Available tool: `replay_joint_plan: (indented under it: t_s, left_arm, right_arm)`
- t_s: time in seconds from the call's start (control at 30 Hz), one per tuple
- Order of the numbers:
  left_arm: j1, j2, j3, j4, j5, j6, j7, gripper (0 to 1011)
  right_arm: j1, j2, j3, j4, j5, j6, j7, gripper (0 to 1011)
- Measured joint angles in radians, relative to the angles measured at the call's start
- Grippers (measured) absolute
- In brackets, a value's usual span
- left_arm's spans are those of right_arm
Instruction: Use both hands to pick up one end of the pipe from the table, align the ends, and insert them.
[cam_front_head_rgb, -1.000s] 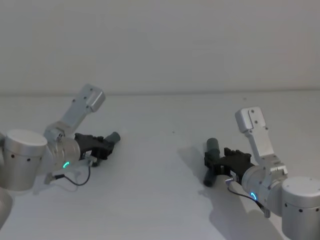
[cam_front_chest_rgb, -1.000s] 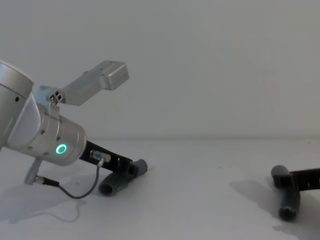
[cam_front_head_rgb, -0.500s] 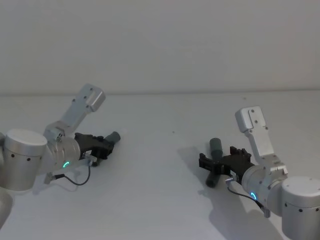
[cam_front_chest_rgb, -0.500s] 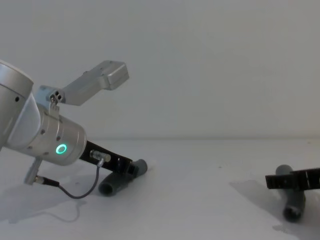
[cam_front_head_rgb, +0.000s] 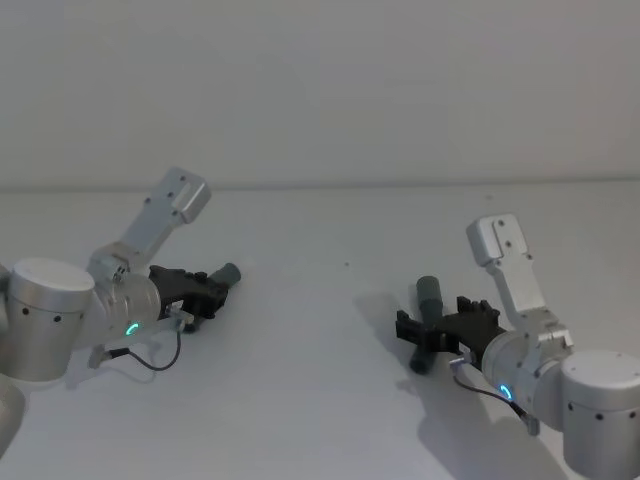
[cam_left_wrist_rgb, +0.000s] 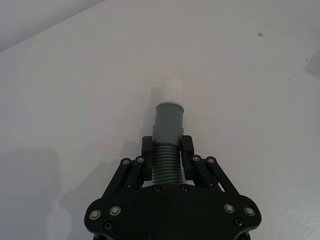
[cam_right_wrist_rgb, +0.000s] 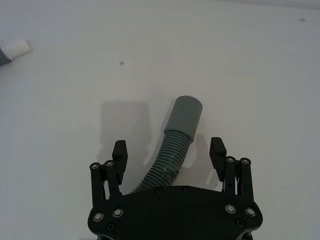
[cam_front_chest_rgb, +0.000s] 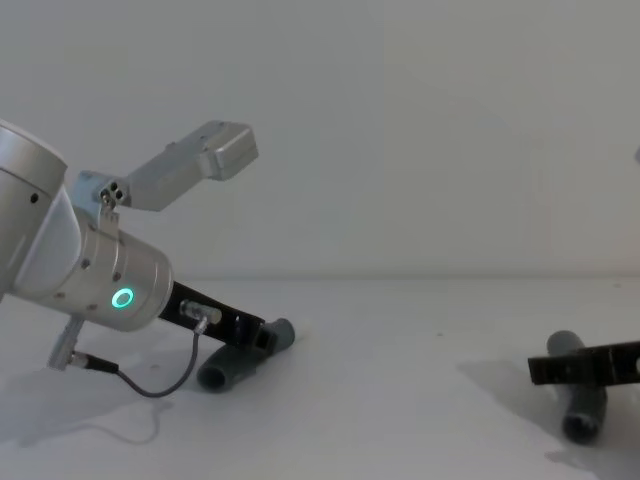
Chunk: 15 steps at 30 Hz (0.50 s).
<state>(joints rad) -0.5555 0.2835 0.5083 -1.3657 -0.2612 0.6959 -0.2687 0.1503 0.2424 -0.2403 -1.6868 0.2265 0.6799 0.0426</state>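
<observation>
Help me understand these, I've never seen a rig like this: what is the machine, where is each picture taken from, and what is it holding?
It is a robot with two silver arms, each ending in a black hand with two jaws. One picture looks down from its head, and one looks across the white table from its chest. Two more come from cameras on the wrists, each looking along its own hand. On the table lie two short grey ribbed tubes, the two halves of one pipe. The left hand is shut on the ribbed middle of the left pipe piece. The right hand is open. Its fingers stand on either side of the right pipe piece without touching it.
</observation>
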Motion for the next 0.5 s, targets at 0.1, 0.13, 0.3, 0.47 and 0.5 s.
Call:
replay_joint_plan:
  t_s: [0.1, 0.13, 0.3, 0.47, 0.5]
  left_arm:
    - [0.0, 0.0, 0.0, 0.0, 0.0, 0.0, 0.0, 304]
    - [0.0, 0.0, 0.0, 0.0, 0.0, 0.0, 0.0, 304]
    - [0.0, 0.0, 0.0, 0.0, 0.0, 0.0, 0.0, 304]
    - [0.0, 0.0, 0.0, 0.0, 0.0, 0.0, 0.0, 304]
    - [0.0, 0.0, 0.0, 0.0, 0.0, 0.0, 0.0, 304]
  right_arm:
    - [0.007, 0.001, -0.002, 0.008, 0.001, 0.012, 0.008, 1003]
    - [0.01, 0.001, -0.004, 0.012, 0.001, 0.017, 0.011, 1003]
    - [0.022, 0.002, -0.009, 0.029, 0.001, 0.031, 0.022, 1003]
    - [0.031, 0.002, -0.013, 0.042, 0.001, 0.041, 0.031, 1002]
    - [0.034, 0.003, -0.014, 0.045, 0.001, 0.043, 0.033, 1003]
